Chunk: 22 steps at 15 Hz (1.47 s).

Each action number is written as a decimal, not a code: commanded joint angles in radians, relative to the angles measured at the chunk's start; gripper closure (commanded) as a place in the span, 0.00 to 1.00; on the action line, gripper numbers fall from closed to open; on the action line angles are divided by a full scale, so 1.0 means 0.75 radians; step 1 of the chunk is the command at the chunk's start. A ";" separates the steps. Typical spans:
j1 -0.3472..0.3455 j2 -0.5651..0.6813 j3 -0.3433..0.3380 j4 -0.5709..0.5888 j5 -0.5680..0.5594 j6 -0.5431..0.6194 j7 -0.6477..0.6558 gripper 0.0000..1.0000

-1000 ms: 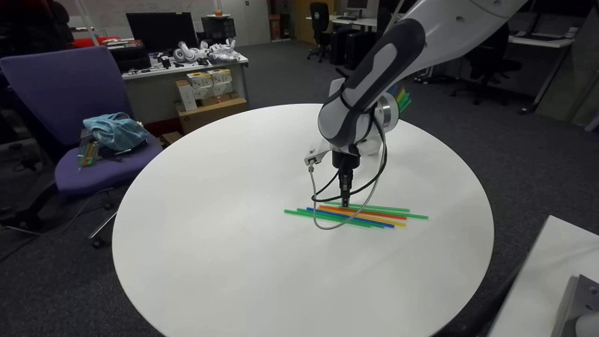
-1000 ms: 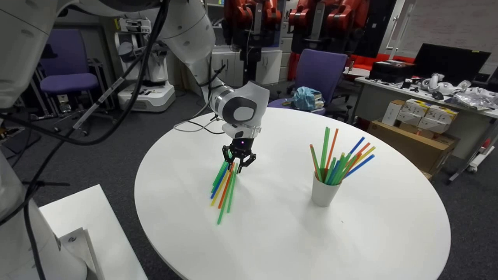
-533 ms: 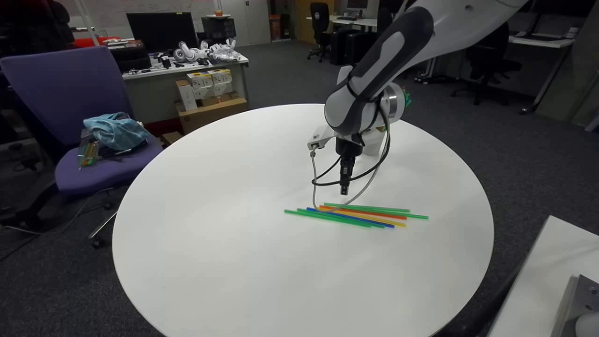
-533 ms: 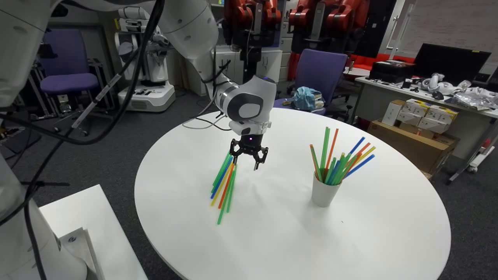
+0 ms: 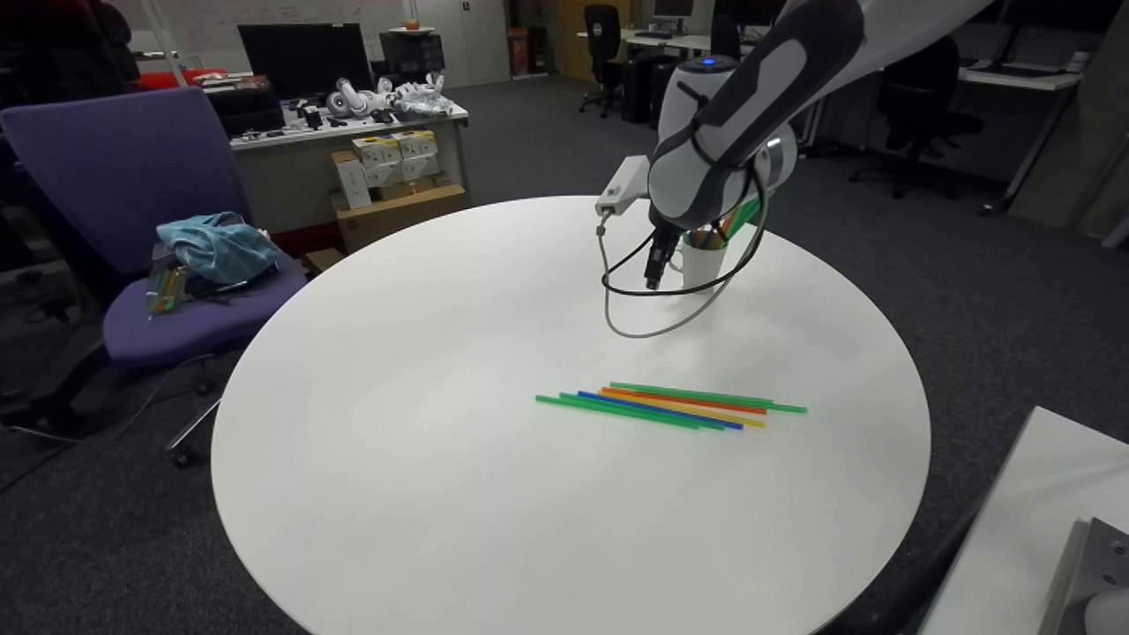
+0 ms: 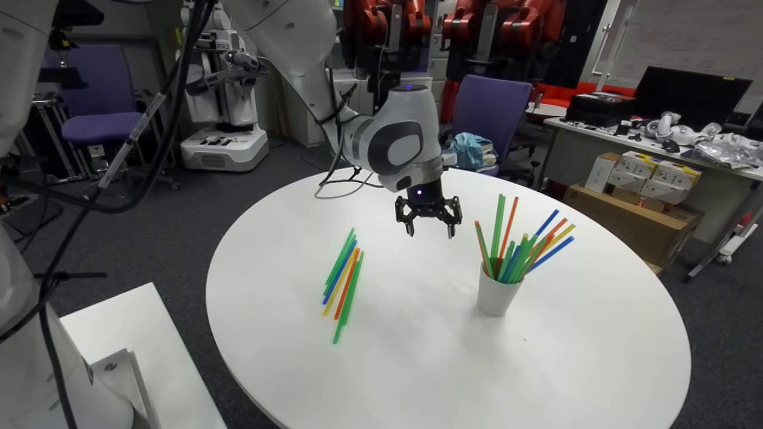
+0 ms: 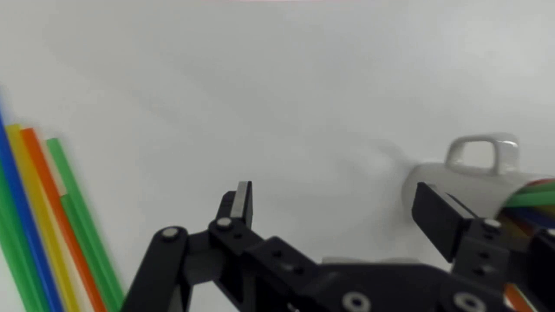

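Note:
My black gripper (image 6: 430, 233) hangs in the air above the table, its fingers wide apart with nothing between them. In the wrist view the gap of the gripper (image 7: 334, 186) shows only white tabletop. Nearest to it stands a white mug (image 6: 498, 296), upright and packed with green, orange, blue and yellow straws; its handle (image 7: 503, 151) shows in the wrist view, where a finger partly covers the mug's body. Several loose straws lie side by side away from the gripper: green ones (image 7: 74, 199), a blue straw (image 7: 21, 199), a yellow straw (image 7: 37, 199) and an orange straw (image 7: 55, 199).
All this is on a round white table (image 5: 494, 511). A grey cable (image 5: 648, 335) loops down from the wrist. A purple chair (image 5: 123, 176) with a blue cloth stands beyond the edge, and a white side table (image 5: 1032, 520) sits close by.
My gripper has opened wider, risen off the loose straws and travelled toward the mug. One green straw lies slightly closer to its green neighbour; the other loose straws and the mug stay put.

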 commanded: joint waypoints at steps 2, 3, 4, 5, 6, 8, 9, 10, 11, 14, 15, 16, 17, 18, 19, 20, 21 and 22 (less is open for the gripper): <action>0.265 -0.025 -0.343 -0.040 0.006 0.122 0.049 0.00; 0.279 -0.027 -0.366 -0.038 -0.020 0.139 0.033 0.00; 0.253 -0.044 -0.335 -0.037 -0.083 0.154 0.029 0.00; 0.258 -0.038 -0.336 -0.019 -0.075 0.152 0.005 0.00; 0.186 -0.053 -0.259 -0.001 -0.133 0.143 0.021 0.00; 0.240 -0.026 -0.303 0.019 -0.089 0.138 -0.001 0.00; 0.293 0.007 -0.368 0.034 -0.061 0.165 0.020 0.00; 0.356 0.047 -0.447 0.054 0.002 0.196 0.020 0.00; 0.400 0.074 -0.504 0.065 0.074 0.219 0.021 0.00; 0.518 0.149 -0.645 0.086 0.373 0.280 0.020 0.00; 0.546 0.171 -0.677 0.089 0.447 0.286 0.028 0.00; 0.567 0.192 -0.698 0.095 0.514 0.278 0.031 0.00; 0.588 0.213 -0.720 0.101 0.581 0.269 0.024 0.00; 0.602 0.235 -0.734 0.106 0.634 0.263 0.023 0.00; 0.615 0.255 -0.747 0.111 0.681 0.259 0.023 0.00; 0.627 0.272 -0.759 0.114 0.722 0.257 0.023 0.00; 0.642 0.300 -0.779 0.121 0.770 0.259 0.022 0.00; 0.646 0.315 -0.785 0.127 0.805 0.259 0.020 0.00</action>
